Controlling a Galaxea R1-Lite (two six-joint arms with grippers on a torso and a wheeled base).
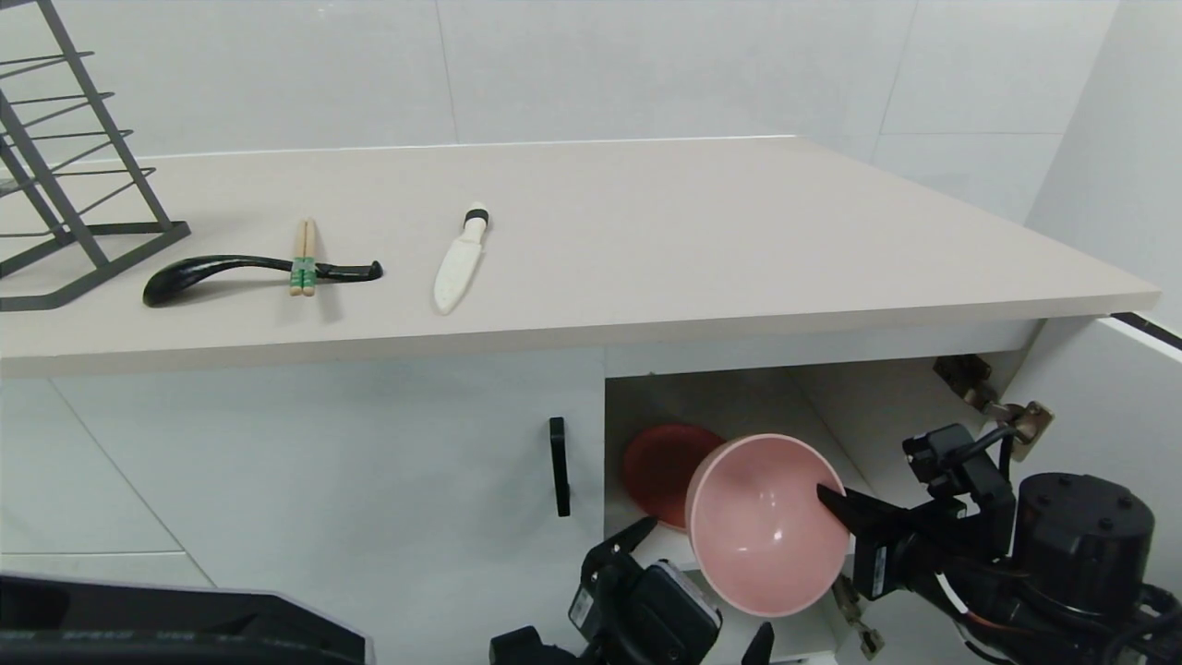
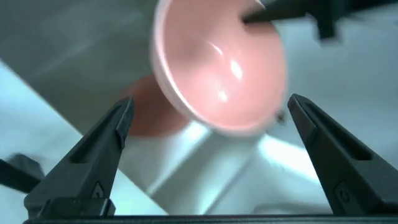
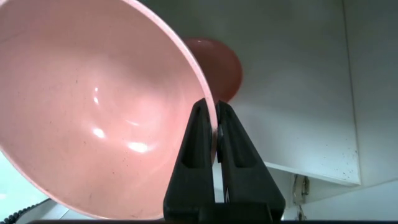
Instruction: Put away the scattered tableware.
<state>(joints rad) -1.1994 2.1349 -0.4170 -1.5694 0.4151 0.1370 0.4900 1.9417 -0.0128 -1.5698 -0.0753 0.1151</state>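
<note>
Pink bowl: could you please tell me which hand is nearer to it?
Right. The right hand is shut on the pink bowl at its rim, in front of the open cabinet. The left hand is open close by, lower down, not touching it.

Pink bowl [image 1: 762,526] tilted (rim-held) at cabinet [image 1: 729,397]; spoon [image 1: 212,272], chopsticks [image 1: 303,257], knife [image 1: 460,263] on ctr [image 1: 693,231].

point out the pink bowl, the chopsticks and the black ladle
pink bowl [image 1: 757,526], head view, inner bottom
chopsticks [image 1: 303,255], head view, middle of the pair
black ladle [image 1: 171,282], head view, scoop end
</note>
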